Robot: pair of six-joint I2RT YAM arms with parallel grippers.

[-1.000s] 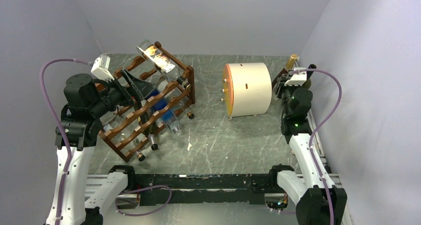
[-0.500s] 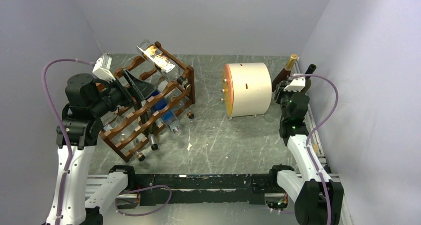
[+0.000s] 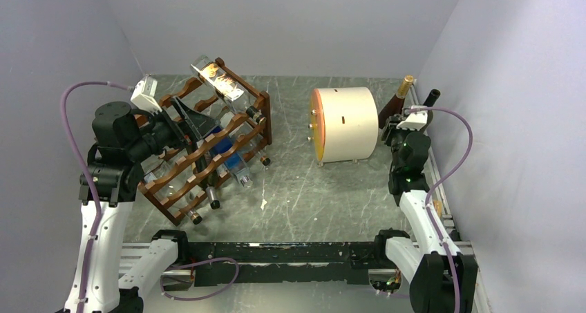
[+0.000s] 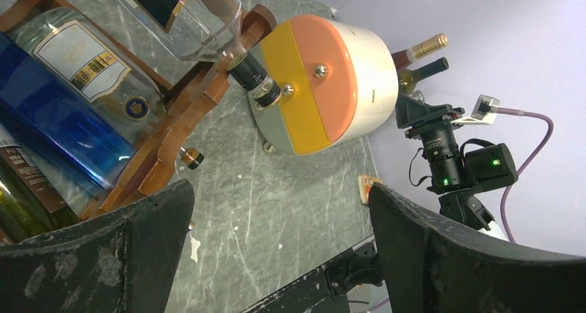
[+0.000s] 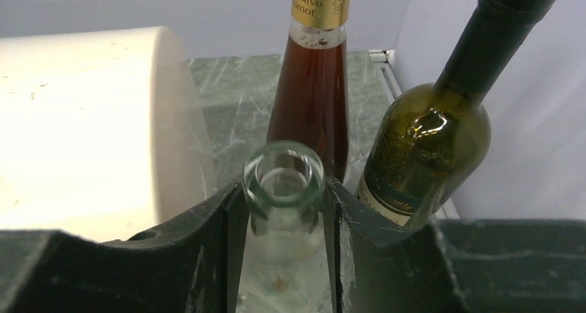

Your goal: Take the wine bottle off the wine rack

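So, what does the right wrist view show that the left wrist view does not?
Only the right wrist view: the clear bottle, its neck between the opening fingers of the right pincer. Only the left wrist view: the wine rack with a blue bottle lying in it, and the right arm. Both: the cream drum, the amber bottle and the green bottle.

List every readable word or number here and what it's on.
"ntalvo" above "lmot", both cut off: gold foil collar of the amber-brown glass bottle.
White label on the clear glass bottle beside the blue one in the reddish-brown wooden wine rack: too small.
Dark label on the clear glass bottle above it: unreadable.
Olive-green glass bottle's label: blurred.
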